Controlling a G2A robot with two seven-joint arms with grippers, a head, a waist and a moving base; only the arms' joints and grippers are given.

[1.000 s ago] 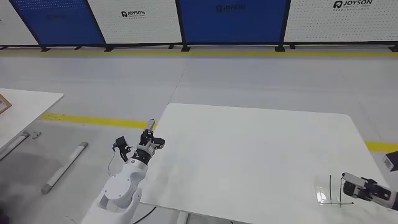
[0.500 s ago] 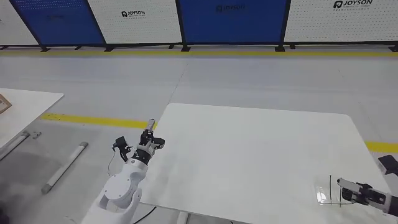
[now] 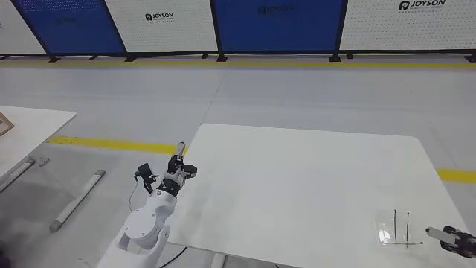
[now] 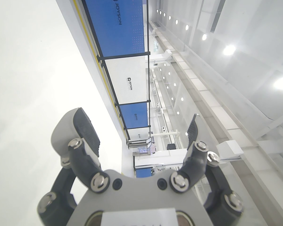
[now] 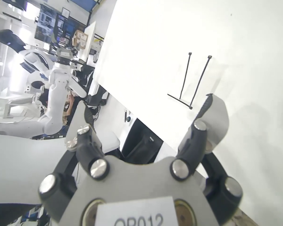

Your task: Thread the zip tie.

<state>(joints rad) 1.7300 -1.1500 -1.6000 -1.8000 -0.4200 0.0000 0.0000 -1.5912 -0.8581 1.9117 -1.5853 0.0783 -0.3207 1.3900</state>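
1. Zip ties point(image 5: 185, 76): three of them lie flat on the table point(image 3: 297, 186), close to its near corner on my right side. None is gripped or looped, so I judge the threading has not begun.
2. My right gripper point(image 5: 146, 116) hangs near the ties by the table's near edge, jaws wide and empty. I read that as the pick-up side: it is the closer arm, and its wrist camera has the ties in view, right of centre.
3. My left gripper point(image 4: 139, 128) sits at the opposite, left edge of the table, well apart from the ties. Its jaws are also wide with nothing between them, and it is aimed away from the ties. I take it as waiting, since threading likely needs one gripper on the head and the other feeding the tail.
4. The ties are thin, black, straight strips. Two lie side by side, nearly parallel, with small square heads at their far ends.
5. The third tie point(image 5: 179, 101) lies across their near ends. It seems to touch them, but I cannot tell whether it lies over or under.
6. A faint outline around the ties hints at a clear film beneath; I cannot be sure.
7. Lying this flat, a tie should be awkward to pinch, and the crossing one may drag along.
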